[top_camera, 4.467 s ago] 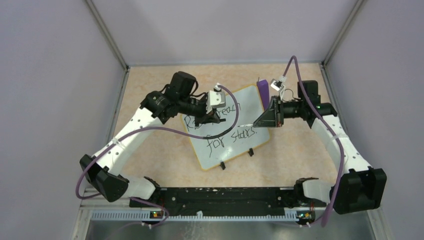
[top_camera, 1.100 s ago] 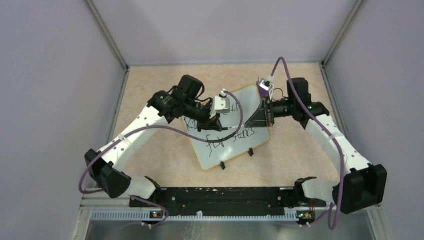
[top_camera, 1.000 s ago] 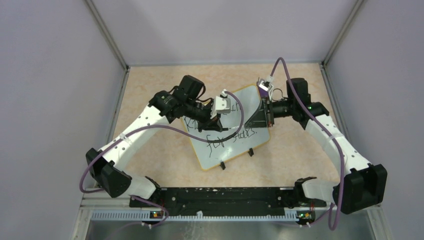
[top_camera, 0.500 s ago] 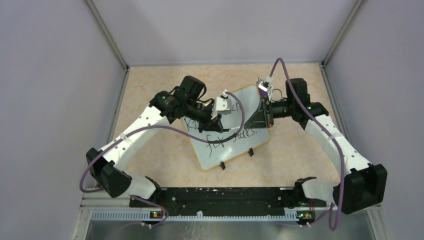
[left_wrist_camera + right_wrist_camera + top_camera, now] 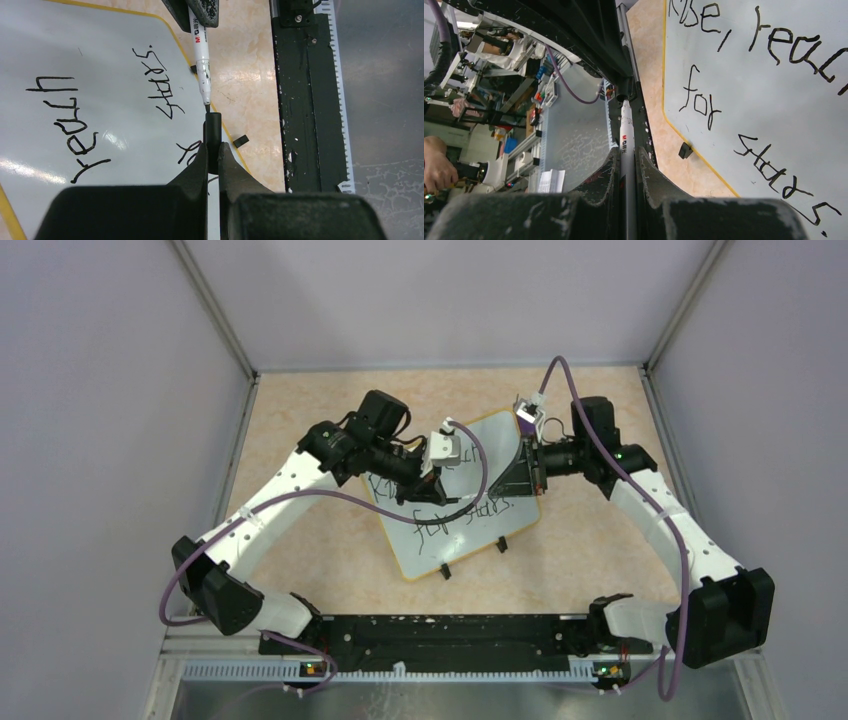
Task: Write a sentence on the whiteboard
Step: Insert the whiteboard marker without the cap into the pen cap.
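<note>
The whiteboard (image 5: 440, 540) lies tilted on the table, with the sentence (image 5: 698, 100) "Rise, reach for stars." in black on it. My right gripper (image 5: 626, 150) is shut on a white marker pen (image 5: 625, 130). My left gripper (image 5: 211, 147) is shut on the black marker cap (image 5: 212, 127). In the left wrist view the marker (image 5: 202, 65) points its bare tip at the cap's open end, almost touching it. Both grippers hover over the board's middle, the left gripper (image 5: 425, 485) facing the right gripper (image 5: 520, 478).
A purple wedge block (image 5: 521, 413) stands behind the board's far right corner, mostly hidden by the right wrist. Two black clip feet (image 5: 446, 571) sit on the board's near rim. The black rail (image 5: 310, 100) of the arm bases runs along the near table edge.
Since 4.5 s ago the two grippers have drawn closer together over the board, bringing marker tip and cap nearly together. Over the last second almost nothing has moved.
</note>
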Controlling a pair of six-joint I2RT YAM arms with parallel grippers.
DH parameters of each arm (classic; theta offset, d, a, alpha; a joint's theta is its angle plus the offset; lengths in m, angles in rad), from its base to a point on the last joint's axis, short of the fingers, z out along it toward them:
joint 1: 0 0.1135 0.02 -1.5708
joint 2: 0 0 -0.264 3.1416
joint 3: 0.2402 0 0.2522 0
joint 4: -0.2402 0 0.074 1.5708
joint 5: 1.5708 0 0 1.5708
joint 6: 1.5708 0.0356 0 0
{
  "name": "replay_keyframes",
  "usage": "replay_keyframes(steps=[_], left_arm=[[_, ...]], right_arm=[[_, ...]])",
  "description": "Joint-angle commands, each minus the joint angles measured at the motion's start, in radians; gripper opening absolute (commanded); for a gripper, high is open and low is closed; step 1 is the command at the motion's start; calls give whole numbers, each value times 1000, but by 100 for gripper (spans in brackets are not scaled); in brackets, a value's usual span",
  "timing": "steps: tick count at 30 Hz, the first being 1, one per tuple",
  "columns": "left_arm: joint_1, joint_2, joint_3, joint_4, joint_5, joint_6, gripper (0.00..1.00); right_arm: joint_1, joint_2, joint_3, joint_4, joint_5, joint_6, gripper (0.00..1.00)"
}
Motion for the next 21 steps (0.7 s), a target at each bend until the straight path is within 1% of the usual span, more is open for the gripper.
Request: replay_keyframes(steps=[1, 9, 16, 21], left_arm=[[-2, -7, 29, -6, 65, 2, 0], [-7, 13, 53, 9, 68, -19, 0], [-26, 33, 55, 27, 31, -46, 0], [-29, 37, 68, 33, 49, -60, 0]], right_arm=[[15, -17, 44, 21, -12, -11, 0], [22, -12, 36, 35, -24, -4, 0], [43, -7, 41, 36, -15, -7, 0], [53, 0, 38, 46, -6, -7, 0]])
